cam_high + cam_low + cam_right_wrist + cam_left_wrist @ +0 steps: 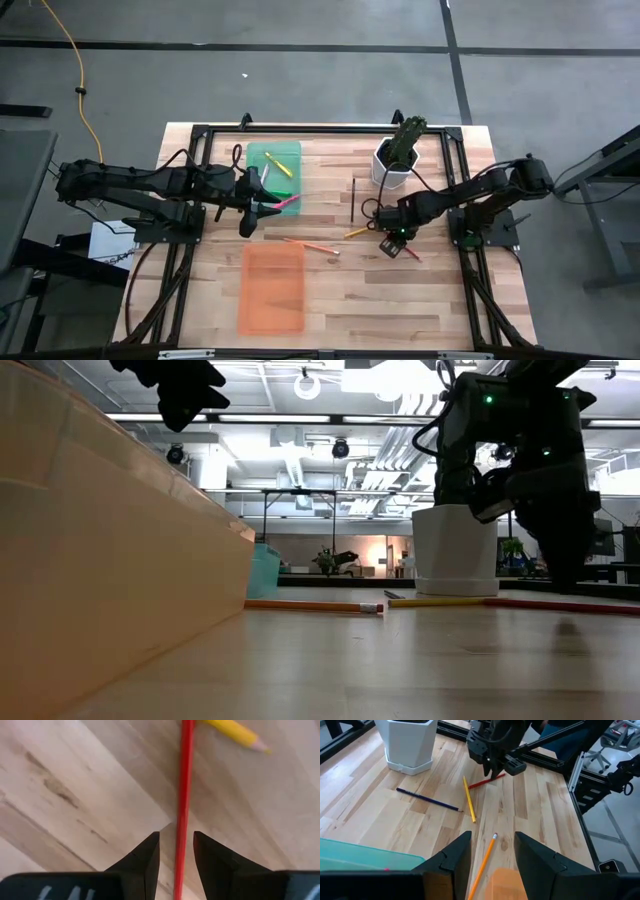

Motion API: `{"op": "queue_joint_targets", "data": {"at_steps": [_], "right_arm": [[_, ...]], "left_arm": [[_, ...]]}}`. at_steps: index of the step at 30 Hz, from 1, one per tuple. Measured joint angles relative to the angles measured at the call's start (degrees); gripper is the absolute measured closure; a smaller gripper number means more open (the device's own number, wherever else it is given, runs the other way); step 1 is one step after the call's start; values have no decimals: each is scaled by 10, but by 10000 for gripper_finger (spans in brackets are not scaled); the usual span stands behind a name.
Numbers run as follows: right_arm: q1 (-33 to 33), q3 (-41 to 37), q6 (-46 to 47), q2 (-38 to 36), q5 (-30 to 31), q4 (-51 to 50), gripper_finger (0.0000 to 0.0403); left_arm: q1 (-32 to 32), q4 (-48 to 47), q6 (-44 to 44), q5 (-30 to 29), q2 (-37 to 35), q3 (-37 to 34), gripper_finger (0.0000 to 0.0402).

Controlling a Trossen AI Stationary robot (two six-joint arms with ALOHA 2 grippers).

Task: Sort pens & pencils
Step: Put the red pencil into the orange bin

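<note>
Right gripper (176,851) sits low with fingers narrowly spread around the thin red pencil (184,795); left gripper (492,851) hovers partly open by the green tray (274,160).

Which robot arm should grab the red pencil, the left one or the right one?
Probably the right. The right gripper is already down over the red pencil, open, one finger on each side. The left gripper hangs far off by the green tray.

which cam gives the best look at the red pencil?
Right wrist view: the red pencil runs up the picture between the right claw fingers, open around it. Left wrist view shows it lying on the table under that claw, partly covered. Low view shows a thin red line. High view shows only a short bit beside the claw.
</note>
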Motion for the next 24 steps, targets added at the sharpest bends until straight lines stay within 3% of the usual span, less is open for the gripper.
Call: {"op": "queue_joint_targets", "data": {"at_steps": [24], "right_arm": [[-11,0,-5,0,-1,12,304]], "left_arm": [[0,0,0,-2,0,0,264]]}}
